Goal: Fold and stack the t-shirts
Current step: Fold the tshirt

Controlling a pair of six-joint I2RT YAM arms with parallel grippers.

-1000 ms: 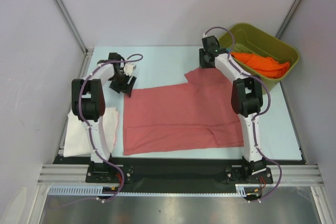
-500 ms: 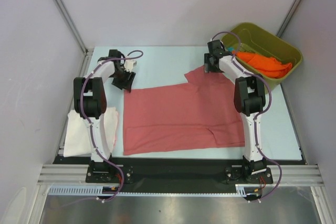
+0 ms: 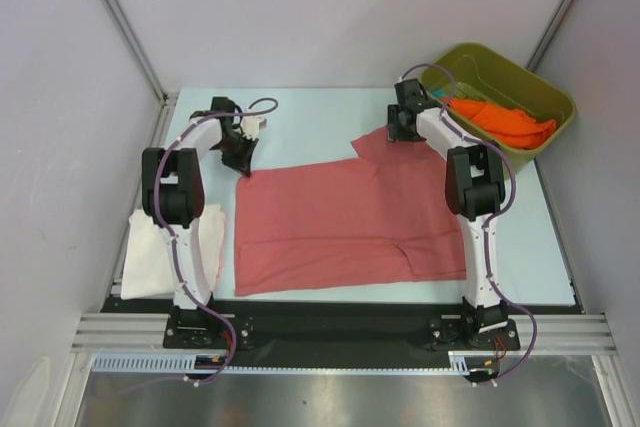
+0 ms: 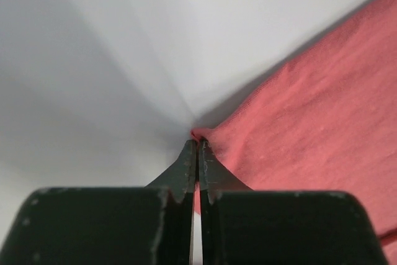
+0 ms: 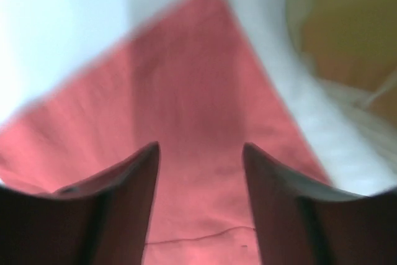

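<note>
A salmon-red t-shirt (image 3: 340,217) lies spread flat across the middle of the table. My left gripper (image 3: 243,169) is at its far left corner. In the left wrist view that gripper (image 4: 197,141) is shut, and a small fold of the shirt's corner (image 4: 201,133) is pinched at the tips. My right gripper (image 3: 395,134) hangs over the shirt's far right sleeve. It is open (image 5: 200,148), with red cloth (image 5: 198,85) showing below, between the fingers. An orange t-shirt (image 3: 500,122) lies in the bin. A folded white t-shirt (image 3: 150,247) rests at the left edge.
The olive-green bin (image 3: 490,72) stands at the back right corner, close to the right arm's wrist. Grey walls with metal frame posts close off the table at the back and sides. Both arm bases sit along the near edge.
The left gripper's jaws have closed onto the shirt's far left corner. The right gripper has shifted a little to the right at the sleeve and stays open.
</note>
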